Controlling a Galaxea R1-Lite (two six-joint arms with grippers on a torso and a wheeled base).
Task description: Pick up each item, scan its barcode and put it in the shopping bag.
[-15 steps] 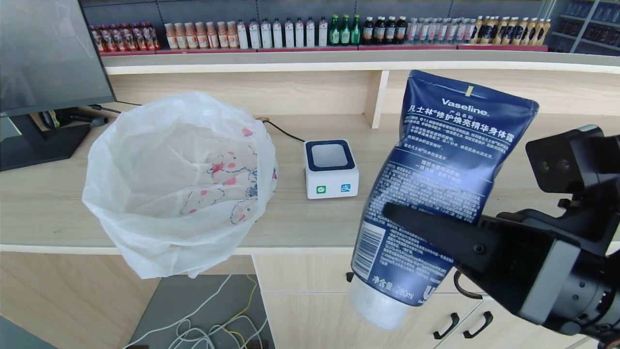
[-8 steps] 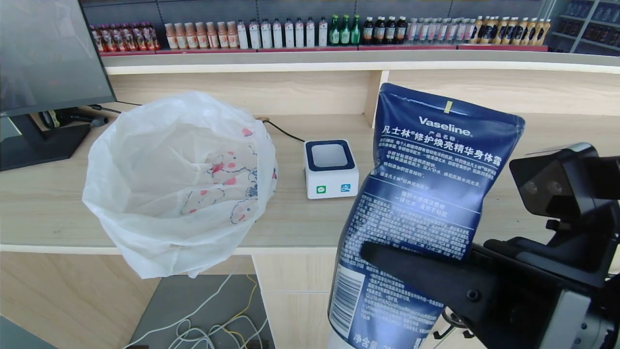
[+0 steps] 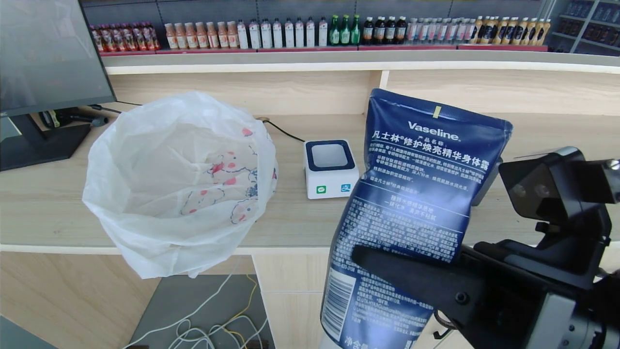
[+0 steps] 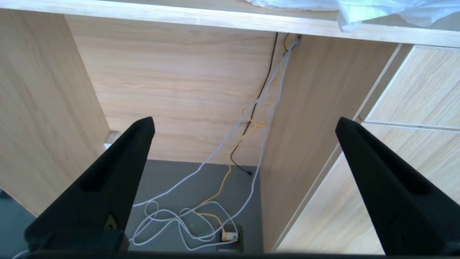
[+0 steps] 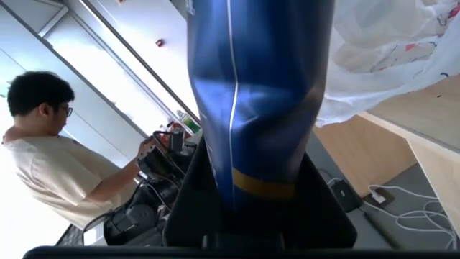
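Observation:
My right gripper (image 3: 382,257) is shut on a dark blue lotion tube (image 3: 416,194), held upright with its cap end down, in front of the counter's edge and right of the scanner. The side with the white print and the barcode faces the head camera. In the right wrist view the tube (image 5: 259,93) rises between that gripper's (image 5: 259,194) jaws. The white scanner (image 3: 331,168) with a dark-rimmed window sits mid-counter. The white shopping bag (image 3: 179,179) stands open at its left. My left gripper (image 4: 241,140) hangs open and empty below the counter.
A monitor (image 3: 46,53) on its stand occupies the counter's far left. A scanner cable (image 3: 283,132) runs back along the counter. Loose cables (image 4: 208,208) lie on the floor under the counter. Drawer fronts (image 4: 402,144) stand beside the left gripper. Bottle shelves (image 3: 319,31) line the back.
The right gripper has carried the tube leftward and lower in the head view, so its cap end has dropped out of the picture. The bag and scanner have not moved.

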